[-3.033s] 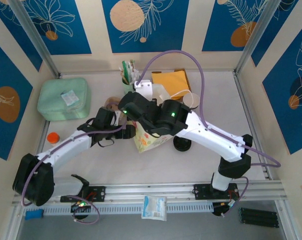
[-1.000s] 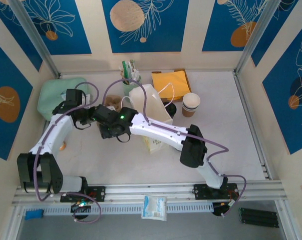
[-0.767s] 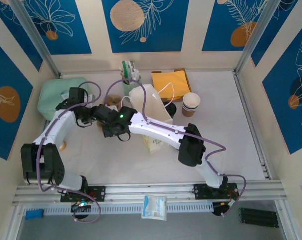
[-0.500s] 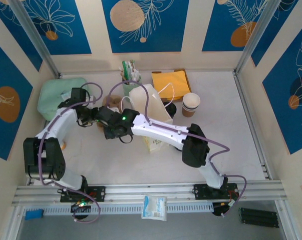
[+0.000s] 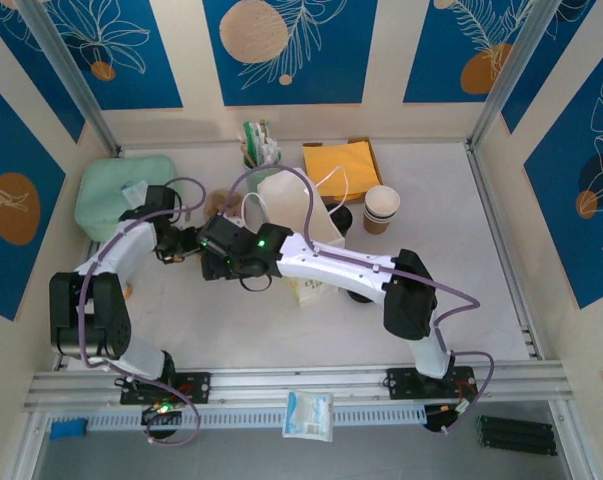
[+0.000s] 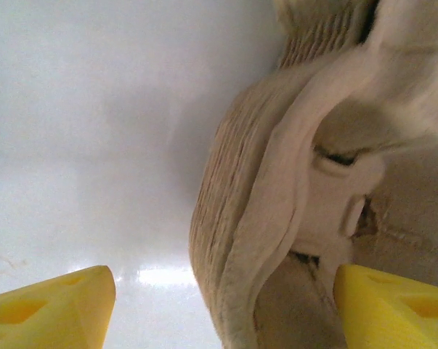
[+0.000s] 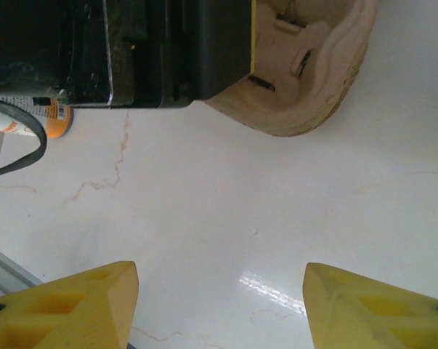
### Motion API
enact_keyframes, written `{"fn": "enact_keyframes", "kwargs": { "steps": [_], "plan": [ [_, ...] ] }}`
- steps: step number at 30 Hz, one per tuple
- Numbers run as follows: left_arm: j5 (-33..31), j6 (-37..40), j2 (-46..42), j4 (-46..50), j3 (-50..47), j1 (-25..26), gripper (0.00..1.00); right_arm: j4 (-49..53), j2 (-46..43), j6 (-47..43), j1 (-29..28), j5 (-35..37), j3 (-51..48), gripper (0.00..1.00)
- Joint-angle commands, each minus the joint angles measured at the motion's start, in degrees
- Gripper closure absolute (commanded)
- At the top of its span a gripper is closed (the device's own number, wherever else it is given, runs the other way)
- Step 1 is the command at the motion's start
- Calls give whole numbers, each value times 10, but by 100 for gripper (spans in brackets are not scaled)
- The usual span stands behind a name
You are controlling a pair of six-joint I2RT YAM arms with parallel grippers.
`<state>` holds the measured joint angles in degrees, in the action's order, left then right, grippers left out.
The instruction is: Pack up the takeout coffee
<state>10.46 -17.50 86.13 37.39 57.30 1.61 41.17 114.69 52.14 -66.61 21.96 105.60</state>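
Showing both arms crowded at the left of the bench (image 5: 481, 250), beside the white bag (image 5: 291, 195). Finds the left tool (image 6: 219, 313) open, its yellow fingers (image 6: 51, 305) astride the rim of the pulp carrier (image 6: 277, 182), one close against the pulp and the other well clear of it. Finds the right tool (image 7: 219, 291) open too, hanging over bare bench with nothing between its fingers and the carrier just ahead. Locates the coffee cups (image 5: 381, 208) nested and upright on the bench to the right of the bag, well apart from either tool.

Warns of three likely faults:
- Crushes or tears the soft pulp rim if the left tool closes hard on so thin an edge.
- Risks a knock between the two wrists, given how near they work.
- Threatens to topple the bag through a careless sweep of the right forearm, which lies across its front.
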Motion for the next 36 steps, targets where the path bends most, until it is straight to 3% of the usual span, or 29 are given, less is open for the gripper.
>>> {"fn": "enact_keyframes", "kwargs": {
  "steps": [1,14,19,26,36],
  "plan": [
    [8,-25,-41,15,-26,-6,23,-20,-20,24,-5,-13,-10,38],
    [99,-151,-232,-9,-175,-3,30,-34,-40,34,6,-4,-49,38],
    [73,-170,-298,9,-170,-5,27,-41,-27,74,5,2,-48,39],
    [34,-127,-224,8,-100,-6,24,-30,2,141,12,27,-37,46],
    [39,-86,-137,-20,-61,-7,36,-14,52,162,16,62,0,51]
  ]
}}
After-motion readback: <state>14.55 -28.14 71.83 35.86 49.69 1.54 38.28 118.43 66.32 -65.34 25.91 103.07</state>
